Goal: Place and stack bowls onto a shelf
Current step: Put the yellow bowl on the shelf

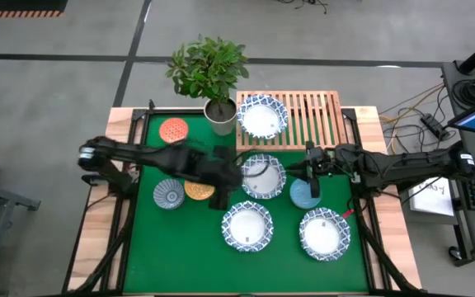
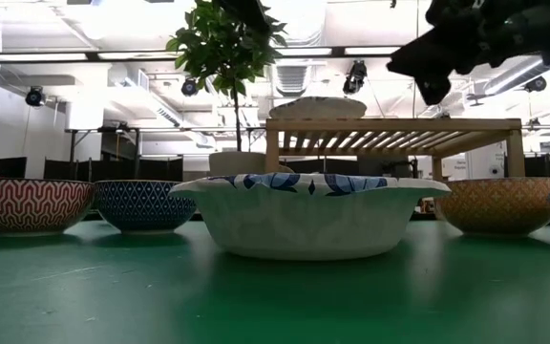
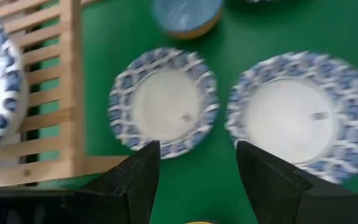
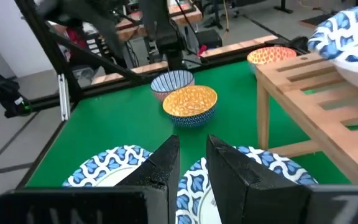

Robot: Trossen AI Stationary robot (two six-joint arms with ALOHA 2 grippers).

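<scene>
At frame centre of the high view, left gripper hovers with fingers half open and empty beside a white blue-rimmed bowl. Right gripper, fingers narrow, holds nothing above the light blue bowl. One patterned bowl sits on the wooden shelf, upper centre.

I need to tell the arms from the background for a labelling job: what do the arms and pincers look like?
Both are black, slim, jointed arms. Left pincer has two broad, flat, matte black fingers with angular tips; right pincer looks the same. The left arm has a pale grey patch near its base.
</scene>
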